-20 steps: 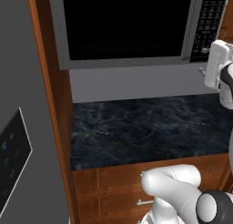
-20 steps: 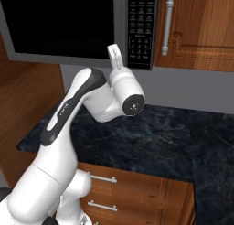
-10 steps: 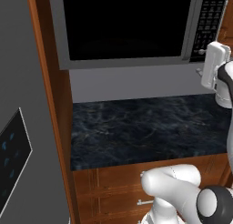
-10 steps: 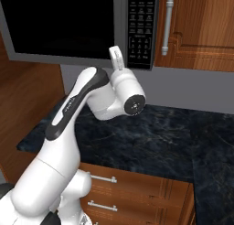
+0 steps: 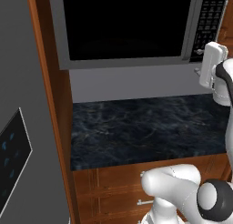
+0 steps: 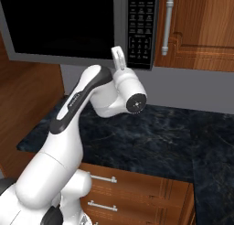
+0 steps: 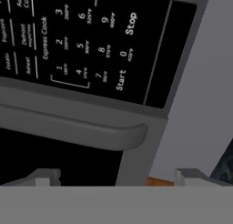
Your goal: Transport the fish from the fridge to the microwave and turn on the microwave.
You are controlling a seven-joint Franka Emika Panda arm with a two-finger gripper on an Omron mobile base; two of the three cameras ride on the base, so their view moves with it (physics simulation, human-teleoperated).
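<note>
The microwave (image 5: 125, 29) hangs above the counter with its dark door shut. Its black keypad (image 6: 139, 27) is on the right side. My gripper (image 6: 118, 56) is held up just below the keypad's lower corner, also visible at the right edge as the gripper (image 5: 203, 69). In the hand view the keypad (image 7: 82, 41) is close and rolled sideways, with its Start button (image 7: 120, 79) and the grey door handle (image 7: 91, 132) ahead of the gripper (image 7: 118, 177). The fingertips (image 7: 45, 176) stand wide apart with nothing between them. The grey fridge (image 5: 27, 127) stands shut at the left. The fish is out of view.
A dark marble counter (image 5: 145, 127) runs below the microwave, with wooden drawers (image 6: 137, 187) under it. A wooden cabinet door with a grey bar handle (image 6: 168, 25) is right of the microwave. A wooden panel (image 5: 50, 95) separates fridge and counter.
The hand has edged slightly toward the microwave's keypad corner; the rest of the scene is unchanged.
</note>
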